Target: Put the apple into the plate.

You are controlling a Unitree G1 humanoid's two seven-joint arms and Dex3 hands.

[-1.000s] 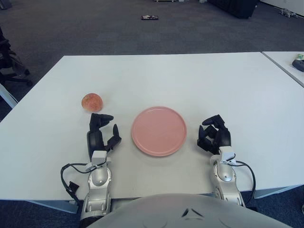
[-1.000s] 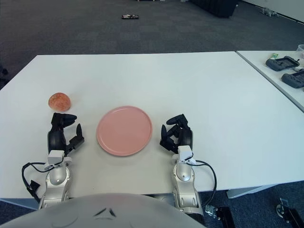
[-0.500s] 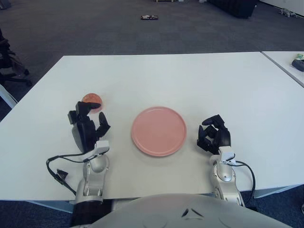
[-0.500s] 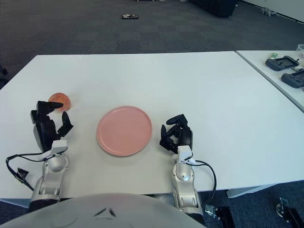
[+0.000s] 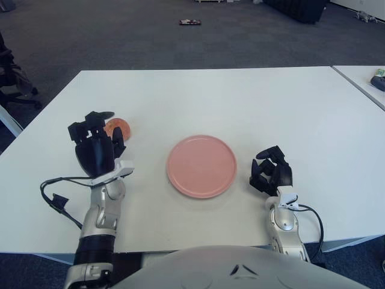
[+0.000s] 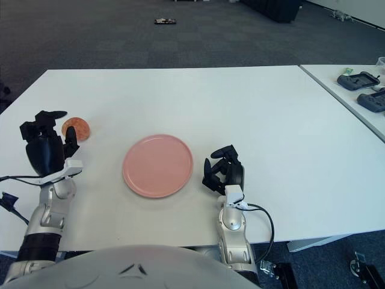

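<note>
A reddish-orange apple [image 5: 118, 127] sits on the white table [image 5: 210, 102], left of a round pink plate [image 5: 201, 165] that holds nothing. My left hand [image 5: 95, 144] is raised above the table just in front of and slightly left of the apple, fingers spread, holding nothing; it hides the apple's near left side. In the right eye view the apple [image 6: 77, 129] shows just right of that hand [image 6: 43, 144]. My right hand [image 5: 271, 170] shows right of the plate with its fingers curled, holding nothing.
A second white table [image 6: 355, 96] at the right carries dark handheld devices [image 6: 358, 79]. A chair [image 5: 12, 81] stands off the table's far left corner. A small dark object [image 5: 189, 23] lies on the carpet beyond.
My left hand has lifted and swung left and forward, from beside the plate's left edge to just in front of the apple. The right hand, apple and plate have not moved.
</note>
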